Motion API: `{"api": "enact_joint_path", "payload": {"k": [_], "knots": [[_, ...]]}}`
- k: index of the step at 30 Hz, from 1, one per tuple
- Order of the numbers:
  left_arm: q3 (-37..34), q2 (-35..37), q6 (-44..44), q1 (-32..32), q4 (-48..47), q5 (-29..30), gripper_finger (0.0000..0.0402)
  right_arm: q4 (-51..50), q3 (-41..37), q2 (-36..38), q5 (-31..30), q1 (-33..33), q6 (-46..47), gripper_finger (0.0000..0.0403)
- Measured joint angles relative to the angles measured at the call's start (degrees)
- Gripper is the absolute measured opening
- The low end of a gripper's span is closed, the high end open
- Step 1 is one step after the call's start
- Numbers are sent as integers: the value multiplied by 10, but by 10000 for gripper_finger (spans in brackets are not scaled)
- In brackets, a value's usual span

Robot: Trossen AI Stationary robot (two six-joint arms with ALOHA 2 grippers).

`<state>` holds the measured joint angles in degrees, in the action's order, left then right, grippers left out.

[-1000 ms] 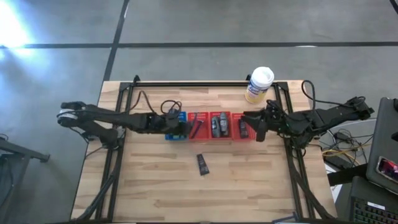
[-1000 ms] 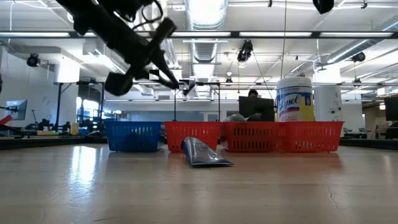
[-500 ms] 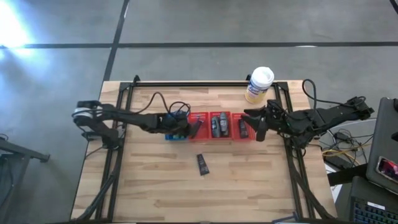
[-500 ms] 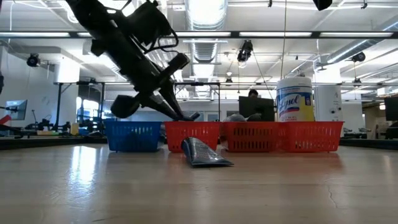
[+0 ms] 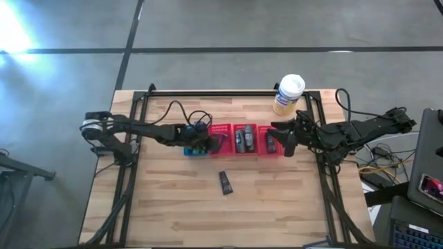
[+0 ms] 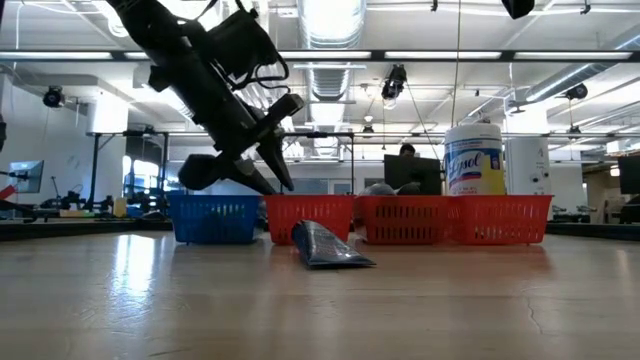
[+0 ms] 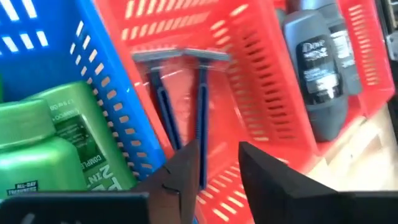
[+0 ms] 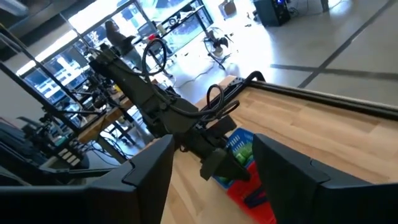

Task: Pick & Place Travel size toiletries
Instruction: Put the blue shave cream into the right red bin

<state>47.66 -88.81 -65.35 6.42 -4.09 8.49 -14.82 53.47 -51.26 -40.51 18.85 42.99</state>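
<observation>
My left gripper (image 7: 217, 168) stands open, slanting down into the leftmost red basket (image 7: 249, 56), (image 5: 220, 133). Two blue-handled razors (image 7: 202, 106) lie flat on that basket's floor. The handle end of one runs down beside a fingertip. Green bottles (image 7: 56, 143) sit in the blue basket (image 6: 213, 218). Dark grey bottles (image 7: 314, 68) lie in the middle red basket (image 5: 242, 138). A dark tube (image 5: 225, 182) lies flat on the table in front of the baskets. My right gripper (image 5: 286, 144) hovers open by the rightmost red basket (image 5: 271, 142), nothing between its fingers. My left gripper is open over one razor's handle end (image 7: 200, 146), which passes close by one finger (image 7: 185, 171). Whether that finger touches the handle I cannot tell. The razor lies on the basket floor.
A tall yellow-and-white canister (image 5: 288, 94) with a white lid stands at the far right behind the baskets. The four baskets form a row across the table's middle. Bare wood lies around the tube, toward the near edge.
My left gripper has gone down and toward the table's right, from over the blue basket into the leftmost red basket. There it has opened. The slim dark thing it carried now lies in that basket.
</observation>
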Motion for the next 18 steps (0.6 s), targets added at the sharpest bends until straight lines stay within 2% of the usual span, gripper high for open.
{"api": "enact_joint_path", "payload": {"k": [2,5,9,11,13,15,18], "knots": [[2,13,21,0,0,-1,125,0,0,-6,0,0,14,221],[8,50,98,-5,7,-1,129,-5,-1,-16,2,0,37,230],[10,114,270,-14,7,-13,128,-3,-1,-35,17,0,78,245],[10,146,373,-18,-2,-44,128,-3,-1,-51,36,0,98,252],[9,173,439,-21,-20,-83,128,1,-1,-77,54,0,124,259],[9,196,468,-23,-43,-114,128,0,0,-106,72,0,161,263],[9,232,491,-22,-88,-125,128,0,7,-155,97,0,227,264]]}}
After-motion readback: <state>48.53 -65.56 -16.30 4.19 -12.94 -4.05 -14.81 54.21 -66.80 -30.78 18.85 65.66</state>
